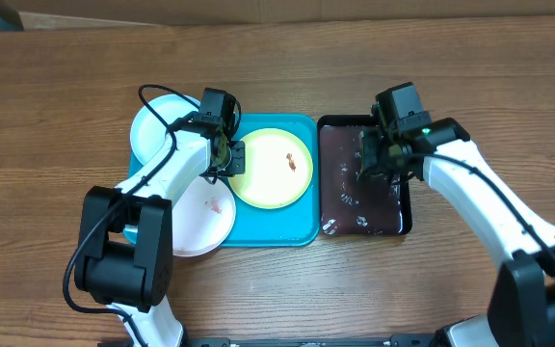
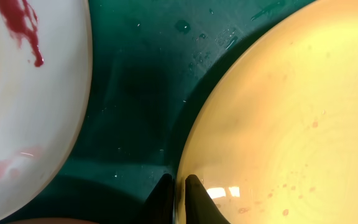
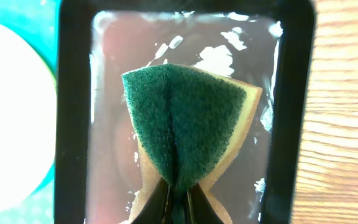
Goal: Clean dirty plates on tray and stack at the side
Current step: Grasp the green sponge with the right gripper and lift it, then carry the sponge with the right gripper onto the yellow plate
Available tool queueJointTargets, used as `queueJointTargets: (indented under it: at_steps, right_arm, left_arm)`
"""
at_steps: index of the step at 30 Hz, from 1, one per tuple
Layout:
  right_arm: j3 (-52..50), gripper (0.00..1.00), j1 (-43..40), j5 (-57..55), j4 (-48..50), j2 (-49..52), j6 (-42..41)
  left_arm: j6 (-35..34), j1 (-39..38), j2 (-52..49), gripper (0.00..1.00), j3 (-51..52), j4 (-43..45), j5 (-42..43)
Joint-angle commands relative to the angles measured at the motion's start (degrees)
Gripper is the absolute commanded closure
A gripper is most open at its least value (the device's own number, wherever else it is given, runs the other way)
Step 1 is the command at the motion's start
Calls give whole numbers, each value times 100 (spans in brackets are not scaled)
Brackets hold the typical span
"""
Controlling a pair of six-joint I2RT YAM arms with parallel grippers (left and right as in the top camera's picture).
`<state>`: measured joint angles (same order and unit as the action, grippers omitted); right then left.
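Note:
The yellow-green plate [image 1: 273,169] lies on the turquoise tray [image 1: 268,231] and has a small reddish stain. My left gripper [image 1: 231,159] is shut on its left rim; the left wrist view shows the fingers [image 2: 179,194] pinching the plate's edge [image 2: 278,112]. The white/pinkish plate [image 1: 203,220], stained red, lies at the tray's lower left, and also shows in the left wrist view [image 2: 30,93]. The light-blue plate [image 1: 157,130] lies at the tray's upper left. My right gripper [image 3: 179,200] is shut on a folded green sponge [image 3: 182,124] over the black tray [image 3: 73,124].
The black tray [image 1: 364,217] sits right against the turquoise tray's right side and is wet with foam. Bare wooden table [image 1: 56,87] surrounds both trays. My right arm [image 1: 489,202] reaches in from the lower right.

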<state>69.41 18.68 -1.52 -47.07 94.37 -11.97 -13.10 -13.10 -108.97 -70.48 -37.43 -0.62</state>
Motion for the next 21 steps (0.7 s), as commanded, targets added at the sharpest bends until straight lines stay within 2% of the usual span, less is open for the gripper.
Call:
queueJointTargets:
  at_steps: [1,12,21]
  right_arm:
    - [155,96,367,-758,-68,-420,-50]
    - [155,96,1390,-3462,-22,-973,-938]
    - [155,96,1729,-4002,284,-973,-935]
  left_arm:
    - [109,-4,-44,90,63,24,63]
    - [109,-4,-44,89,63,39,63]
    - [109,-4,-44,89,63,66,66]
